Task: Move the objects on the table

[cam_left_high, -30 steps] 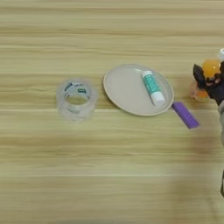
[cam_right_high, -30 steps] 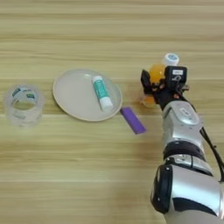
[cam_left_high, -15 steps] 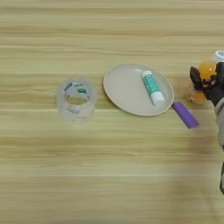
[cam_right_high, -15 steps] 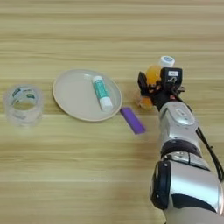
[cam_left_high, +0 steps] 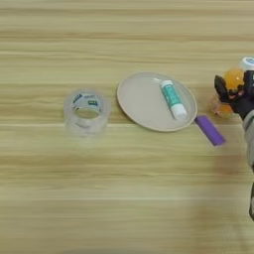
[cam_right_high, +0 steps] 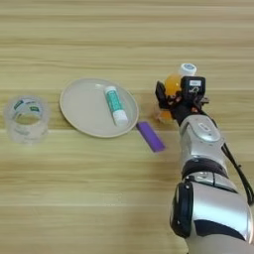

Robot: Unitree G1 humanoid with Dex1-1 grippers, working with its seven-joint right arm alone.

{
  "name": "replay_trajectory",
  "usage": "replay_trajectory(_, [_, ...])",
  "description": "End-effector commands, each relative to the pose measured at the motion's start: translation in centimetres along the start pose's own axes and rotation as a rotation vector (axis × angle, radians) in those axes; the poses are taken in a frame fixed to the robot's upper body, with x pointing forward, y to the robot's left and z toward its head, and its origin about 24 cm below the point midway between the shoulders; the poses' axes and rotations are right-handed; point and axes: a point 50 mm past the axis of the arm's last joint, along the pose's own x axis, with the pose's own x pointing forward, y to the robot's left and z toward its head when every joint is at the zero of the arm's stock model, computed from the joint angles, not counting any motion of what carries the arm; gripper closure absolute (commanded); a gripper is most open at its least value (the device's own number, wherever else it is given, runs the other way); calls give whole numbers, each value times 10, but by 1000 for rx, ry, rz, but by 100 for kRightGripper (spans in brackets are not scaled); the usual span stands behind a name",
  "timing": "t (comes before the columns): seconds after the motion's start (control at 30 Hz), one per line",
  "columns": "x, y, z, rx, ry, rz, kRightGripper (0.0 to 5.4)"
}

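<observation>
Small orange-drink bottle with white cap (cam_right_high: pixel 174 87), tilted, pinched between black fingers (cam_right_high: pixel 160 94) right of round beige plate (cam_right_high: pixel 84 108) on wood-grain worktop (cam_right_high: pixel 99 188).

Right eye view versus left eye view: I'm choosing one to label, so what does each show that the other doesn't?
Only the right eye view shows the silver forearm in full and the whole right gripper around the orange-drink bottle. Only the left eye view shows bare table left of the tape roll. Both show the beige plate holding the green-white tube, and the purple bar beside the plate.
</observation>
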Motion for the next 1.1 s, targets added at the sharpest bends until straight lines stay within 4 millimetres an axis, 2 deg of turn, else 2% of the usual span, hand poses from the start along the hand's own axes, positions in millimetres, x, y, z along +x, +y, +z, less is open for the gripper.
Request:
replay_trajectory(0.03, [16, -8, 53, -46, -176, -22, 139])
replay_trajectory(0.43, [16, -8, 58, -51, -204, -18, 3])
replay_trajectory(0.9, [1, -12, 57, -71, -265, -9, 3])
replay_trajectory(1.1, [-3, -13, 66, -87, -306, -8, 3])
